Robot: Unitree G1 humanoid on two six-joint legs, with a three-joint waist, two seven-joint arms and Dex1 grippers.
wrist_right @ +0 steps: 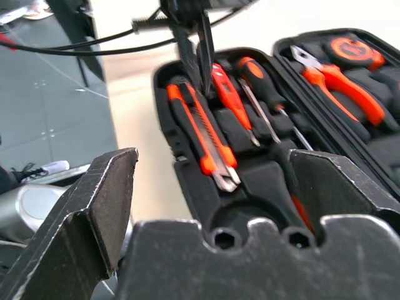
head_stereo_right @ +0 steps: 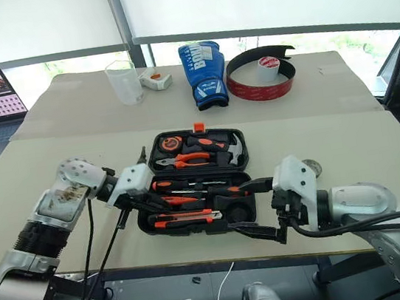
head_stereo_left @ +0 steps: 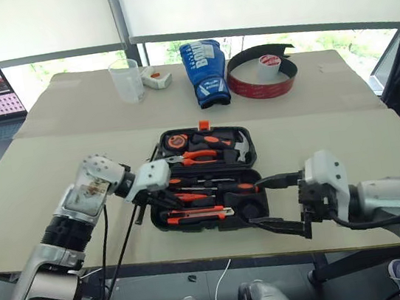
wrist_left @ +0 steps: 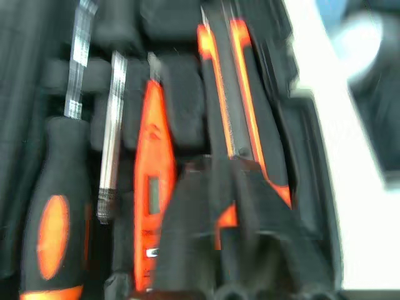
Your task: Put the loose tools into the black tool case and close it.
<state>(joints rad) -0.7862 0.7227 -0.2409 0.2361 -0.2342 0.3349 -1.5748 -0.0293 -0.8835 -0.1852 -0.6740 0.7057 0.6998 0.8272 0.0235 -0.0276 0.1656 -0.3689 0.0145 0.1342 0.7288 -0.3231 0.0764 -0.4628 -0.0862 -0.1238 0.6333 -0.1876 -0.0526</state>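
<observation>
Black tool case (head_stereo_left: 250, 159) lies open on the desk (head_stereo_left: 54, 170), its lid half farther from the robot holding pliers (head_stereo_left: 199, 157), a hammer (head_stereo_left: 238, 147) and a tape measure (head_stereo_left: 177, 140). The near half carries the black-and-orange screwdrivers (head_stereo_left: 213, 190), the slim all-orange screwdriver (head_stereo_left: 192, 197) and, along its front edge, the utility knife (head_stereo_left: 198, 214).

Right pincer (head_stereo_left: 281, 204) hangs released at the case's near right corner, fingers spread wide, one over the case's right edge and one in front of the rim, grasping nothing.

Left pincer (head_stereo_left: 168, 201) reaches in over the case's left end; its black fingers (wrist_right: 195, 50) point down just above the knife's end, parted a little and empty.
</observation>
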